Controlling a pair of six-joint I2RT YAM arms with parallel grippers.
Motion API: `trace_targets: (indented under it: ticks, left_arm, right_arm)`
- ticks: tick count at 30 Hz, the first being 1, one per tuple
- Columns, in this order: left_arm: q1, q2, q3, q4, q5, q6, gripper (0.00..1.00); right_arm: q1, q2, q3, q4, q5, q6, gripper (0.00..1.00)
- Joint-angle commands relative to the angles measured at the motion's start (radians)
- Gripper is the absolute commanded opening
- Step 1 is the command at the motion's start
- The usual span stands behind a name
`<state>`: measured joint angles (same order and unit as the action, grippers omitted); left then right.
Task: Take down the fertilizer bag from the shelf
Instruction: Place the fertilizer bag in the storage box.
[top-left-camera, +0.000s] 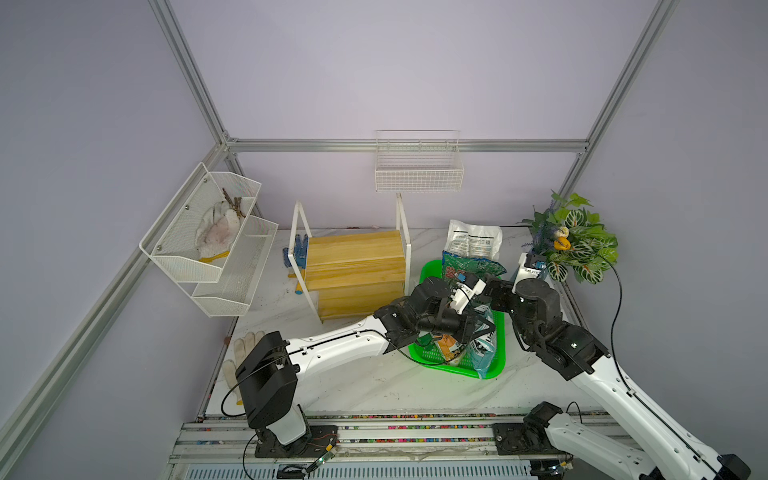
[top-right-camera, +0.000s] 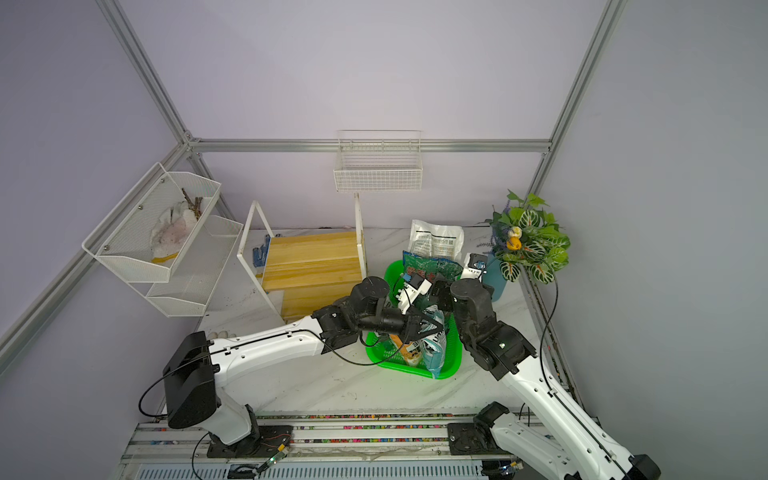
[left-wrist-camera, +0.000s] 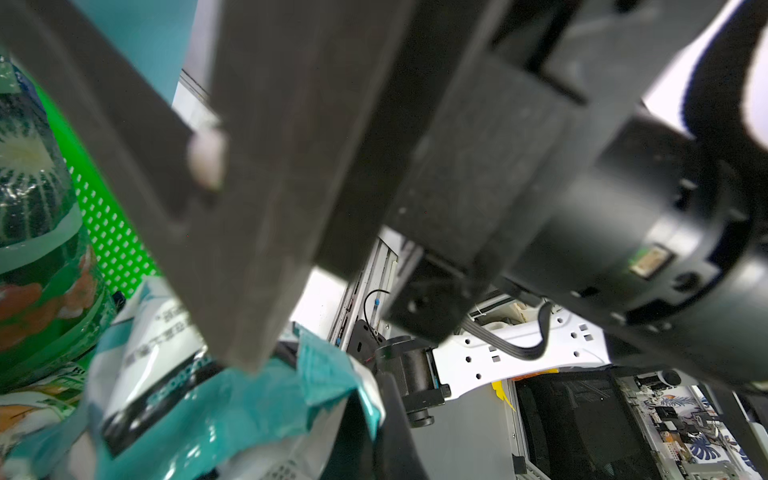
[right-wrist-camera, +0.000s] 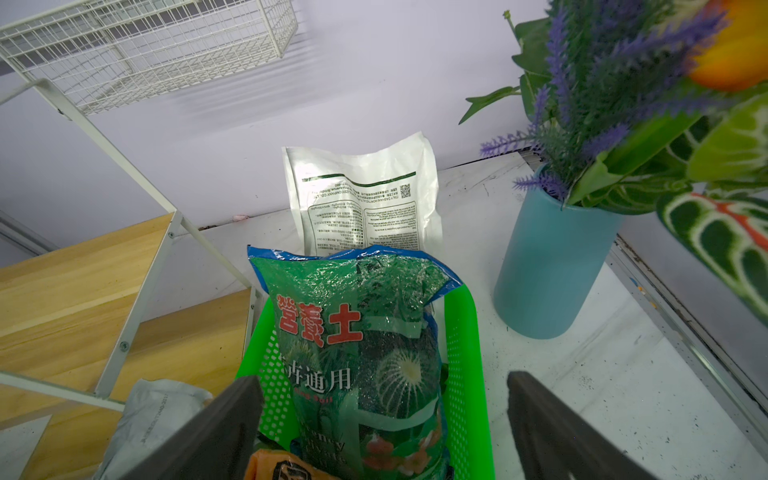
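Note:
The shelf of yellowish boards and white legs stands at the back left, and its boards show bare in both top views. To its right is a green basket with several bags in it. My left gripper hangs over the basket, shut on the edge of a teal and white bag, which I take for the fertilizer bag. My right gripper is open just above the basket. Its fingers point toward a green cactus-print soil bag.
A white printed bag leans on the back wall behind the basket. A blue vase of artificial plants stands at the right. A wire basket and mesh bins hang on the walls. A glove lies front left.

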<state>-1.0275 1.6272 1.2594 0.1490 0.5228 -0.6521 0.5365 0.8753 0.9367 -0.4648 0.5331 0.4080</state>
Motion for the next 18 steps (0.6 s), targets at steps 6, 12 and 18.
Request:
trace_targets:
  ticks: [6, 12, 18]
  left_arm:
    - [0.003, 0.003, 0.097, 0.104, -0.023, 0.058, 0.00]
    - [0.047, 0.084, 0.042, 0.089, -0.031, 0.049, 0.00]
    - [0.106, 0.114, 0.034, 0.031, -0.093, 0.076, 0.00]
  right_arm:
    - [-0.005, -0.022, -0.012, 0.012, 0.010, 0.011, 0.97]
    - [-0.006, -0.038, -0.015, 0.009, 0.014, 0.005, 0.96]
    - [-0.005, -0.043, -0.018, 0.008, 0.014, 0.003, 0.96]
